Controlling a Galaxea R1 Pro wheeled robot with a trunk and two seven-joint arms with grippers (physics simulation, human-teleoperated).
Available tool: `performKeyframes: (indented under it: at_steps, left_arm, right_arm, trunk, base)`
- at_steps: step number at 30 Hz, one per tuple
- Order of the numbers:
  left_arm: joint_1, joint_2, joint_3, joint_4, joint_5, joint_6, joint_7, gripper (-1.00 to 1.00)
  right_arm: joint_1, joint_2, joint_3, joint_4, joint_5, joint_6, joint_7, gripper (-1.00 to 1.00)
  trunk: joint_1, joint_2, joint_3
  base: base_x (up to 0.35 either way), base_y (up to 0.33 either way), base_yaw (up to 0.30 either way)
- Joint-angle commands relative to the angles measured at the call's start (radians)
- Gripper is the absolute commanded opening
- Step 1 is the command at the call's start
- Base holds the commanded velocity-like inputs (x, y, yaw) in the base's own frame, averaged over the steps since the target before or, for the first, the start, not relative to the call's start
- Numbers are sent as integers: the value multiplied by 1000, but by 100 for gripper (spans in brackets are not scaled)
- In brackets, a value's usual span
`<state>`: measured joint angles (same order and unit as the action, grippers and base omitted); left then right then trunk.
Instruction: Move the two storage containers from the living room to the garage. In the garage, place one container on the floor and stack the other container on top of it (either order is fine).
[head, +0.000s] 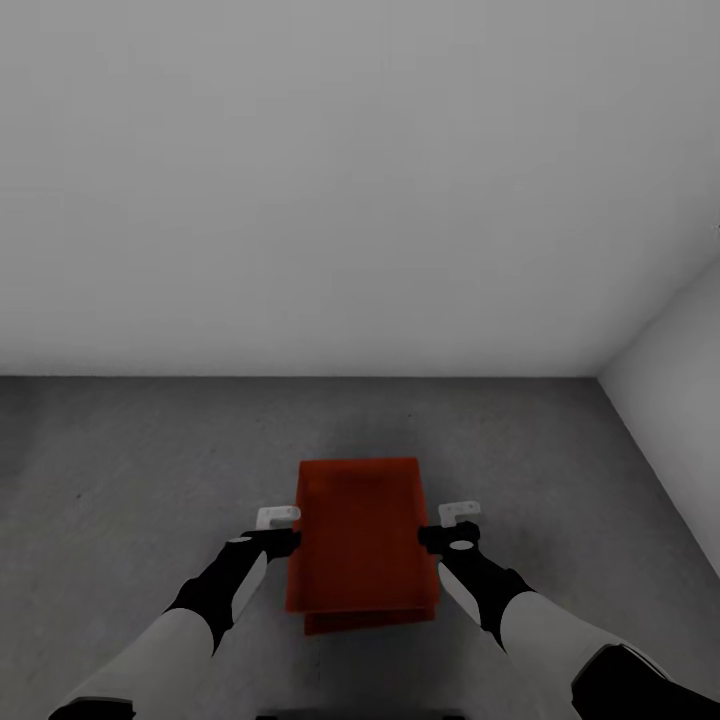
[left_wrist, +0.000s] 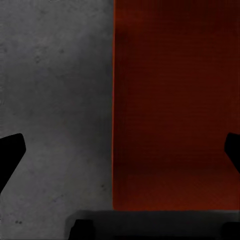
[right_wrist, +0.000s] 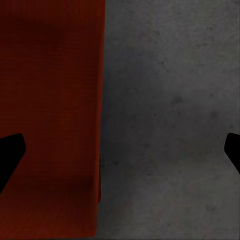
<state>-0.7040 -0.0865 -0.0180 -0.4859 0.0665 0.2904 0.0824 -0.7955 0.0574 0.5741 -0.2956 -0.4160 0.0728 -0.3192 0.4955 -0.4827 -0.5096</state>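
Two orange-red storage containers sit stacked on the dark grey concrete garage floor (head: 130, 480), straight ahead of me. The upper container (head: 362, 535) covers the lower container (head: 370, 620), whose near edge peeks out beneath it. My left gripper (head: 283, 530) hovers at the stack's left long wall and my right gripper (head: 447, 527) at its right long wall. In the left wrist view the gripper (left_wrist: 120, 150) is open, its dark fingers (left_wrist: 11, 155) wide apart over the container's ribbed base (left_wrist: 175, 110) and the floor. The right gripper (right_wrist: 120, 150) is likewise open above the container (right_wrist: 50, 110).
A plain white wall (head: 300, 180) rises just beyond the stack, meeting a second white wall (head: 675, 370) at a corner on the right. Bare concrete spreads to the left and right of the stack.
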Motion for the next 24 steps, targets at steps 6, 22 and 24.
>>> performKeyframes:
  at_steps: [6,22,24]
  left_arm:
    - [0,0,-2,-2,7,7,6,100]
    - [0,0,-1,0,7,7,7,100]
    - [0,0,-1,0,7,7,7,100]
  right_arm:
    - [-1,-1,9,-2,-4,7,-8,100]
    - [-1,-1,8,-2,-4,7,-7,100]
    - [-1,-1,7,-2,-4,7,-7,100]
  trunk:
    - [0,-1,8]
    - [0,-1,33]
    - [0,-1,36]
  base:
    - [-155,0,0]
    - [-339,0,0]
    - [-346,0,0]
